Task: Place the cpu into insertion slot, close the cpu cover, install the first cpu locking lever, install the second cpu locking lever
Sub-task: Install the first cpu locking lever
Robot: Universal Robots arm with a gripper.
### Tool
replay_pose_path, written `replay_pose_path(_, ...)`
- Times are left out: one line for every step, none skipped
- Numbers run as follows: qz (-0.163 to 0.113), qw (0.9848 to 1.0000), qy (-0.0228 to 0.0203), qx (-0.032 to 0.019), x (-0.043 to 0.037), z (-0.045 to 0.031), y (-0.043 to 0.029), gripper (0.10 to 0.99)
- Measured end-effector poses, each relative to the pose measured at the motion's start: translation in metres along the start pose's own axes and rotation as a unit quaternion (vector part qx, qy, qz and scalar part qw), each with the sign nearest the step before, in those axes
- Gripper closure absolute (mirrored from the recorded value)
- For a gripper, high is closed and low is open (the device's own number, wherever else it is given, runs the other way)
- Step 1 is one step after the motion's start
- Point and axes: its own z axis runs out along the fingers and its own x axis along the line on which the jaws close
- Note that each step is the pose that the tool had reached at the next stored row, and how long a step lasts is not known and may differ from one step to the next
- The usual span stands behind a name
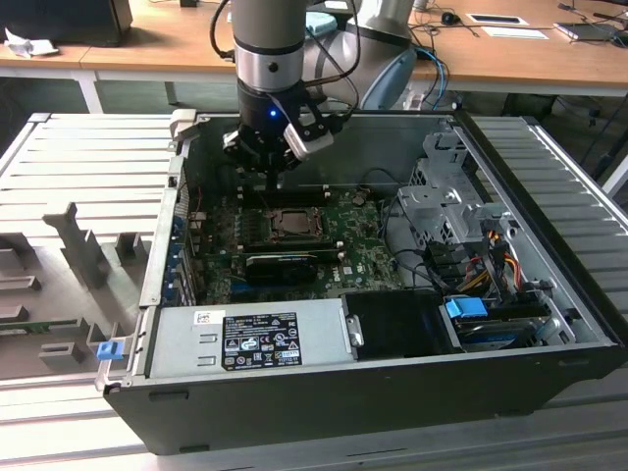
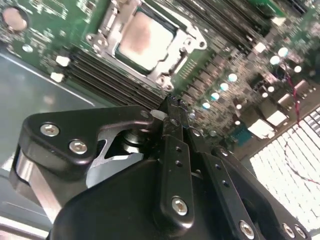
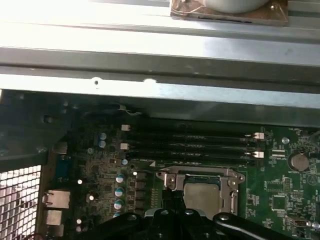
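Pincer [image 1: 278, 179] hanging inside the open computer case [image 1: 549, 368], just above the 12 o'clock edge of the insertion slot [image 1: 291, 225] in the exterior view. Black fingers [image 2: 172, 131] pressed together, tips closed, nothing visibly between them in the second wrist view.

Left to right in the exterior view:
- Grey slatted counter [image 1: 88, 167] with upright grey fixtures [image 1: 83, 250] at 9 o'clock of the case, blue clip [image 1: 108, 348] near the case corner.
- Silver power supply [image 1: 250, 339] with a printed label along the 6 o'clock side of the case.
- Green motherboard [image 1: 358, 245] mid-case. cpu [image 1: 291, 224] seated in the insertion slot, pale square top showing. cpu cover [image 1: 291, 210] down flat as a silver frame around the chip, touching it at the edges.
- Long black card [image 1: 280, 263] lying just at 6 o'clock of the socket.
- Metal drive cage [image 1: 442, 196] at 3 o'clock, coloured cable bundle [image 1: 496, 260] below it, blue tab [image 1: 466, 307] near the 5 o'clock corner.

Second wrist view: cpu [image 2: 145, 40] pale beige inside the cpu cover [image 2: 187, 42], fingertips close to the frame's edge, contact with it not clear. Black memory slots [image 2: 105, 67] running beside the socket.

First wrist view: cpu [image 3: 201, 196] inside the cover frame [image 3: 200, 175], memory slots [image 3: 190, 145] between socket and case wall [image 3: 160, 65]. Locking lever position not readable.
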Motion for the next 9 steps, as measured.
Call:
replay_pose_path(-0.001,1.0,0.0,-0.0004,0.0064,0.0005,-0.0001,0.98)
replay_pose_path(-0.001,1.0,0.0001,-0.0005,0.0102,0.0009,-0.0005,0.98)
replay_pose_path(-0.001,1.0,0.0001,-0.0006,0.012,0.0011,-0.0009,0.98)
replay_pose_path(-0.002,1.0,0.0002,-0.0008,0.0176,0.0018,-0.0016,0.98)
replay_pose_path(-0.003,1.0,0.0002,-0.0011,0.0204,0.0021,-0.0015,0.98)
replay_pose_path(-0.004,1.0,0.0003,-0.0017,0.0266,0.0027,-0.0012,0.98)
replay_pose_path(-0.006,1.0,0.0005,-0.0023,0.0302,0.0032,-0.0011,0.98)
replay_pose_path(-0.007,1.0,0.0005,-0.003,0.0326,0.0039,-0.001,0.98)
replay_pose_path(-0.009,1.0,0.0008,-0.0033,0.0339,0.0046,-0.001,0.98)
